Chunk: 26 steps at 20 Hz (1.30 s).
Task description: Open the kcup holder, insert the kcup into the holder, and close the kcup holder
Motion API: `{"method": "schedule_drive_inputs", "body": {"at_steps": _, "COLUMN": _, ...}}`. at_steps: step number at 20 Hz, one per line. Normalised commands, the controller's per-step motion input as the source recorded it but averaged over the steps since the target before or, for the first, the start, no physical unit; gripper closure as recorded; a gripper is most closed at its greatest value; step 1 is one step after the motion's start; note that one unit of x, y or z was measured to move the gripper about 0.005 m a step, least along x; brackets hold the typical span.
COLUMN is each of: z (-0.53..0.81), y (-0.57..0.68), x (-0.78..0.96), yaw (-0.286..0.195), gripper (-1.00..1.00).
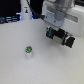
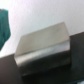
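Note:
The kcup (image 1: pixel 29 51), a small white pod with a green top, stands upright on the white table at the exterior view's left of centre. The kcup holder (image 1: pixel 62 37), a black boxy unit, sits at the exterior view's right, partly covered by the white arm. My gripper (image 1: pixel 58 30) is down at the holder's top, well apart from the kcup. The wrist view is blurred and filled by a grey rectangular plate (image 2: pixel 42 47) of the holder, with dark shapes on both sides of it. I cannot tell whether the jaws are open or shut.
A tall white bottle-shaped post (image 1: pixel 25 9) stands at the back on the exterior view's left, with dark clutter behind it. The white table (image 1: pixel 45 67) stretches toward the front. A teal object (image 2: pixel 4 25) shows at the wrist view's edge.

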Motion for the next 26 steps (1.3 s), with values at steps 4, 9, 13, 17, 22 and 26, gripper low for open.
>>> {"method": "schedule_drive_inputs", "body": {"at_steps": 4, "z": 0.13, "y": -0.47, "x": -0.15, "yaw": -0.253, "gripper": -1.00}}
{"method": "schedule_drive_inputs", "body": {"at_steps": 9, "z": 0.01, "y": -0.48, "x": -0.13, "yaw": -0.263, "gripper": -1.00}}
{"method": "schedule_drive_inputs", "body": {"at_steps": 13, "z": -0.03, "y": -0.44, "x": -0.19, "yaw": -0.273, "gripper": -1.00}}
{"method": "schedule_drive_inputs", "body": {"at_steps": 17, "z": -0.14, "y": -0.44, "x": -0.18, "yaw": -0.286, "gripper": -1.00}}
{"method": "schedule_drive_inputs", "body": {"at_steps": 22, "z": -0.24, "y": -0.41, "x": -0.24, "yaw": -0.291, "gripper": -1.00}}
{"method": "schedule_drive_inputs", "body": {"at_steps": 26, "z": -0.29, "y": -0.41, "x": -0.23, "yaw": -0.298, "gripper": -1.00}}
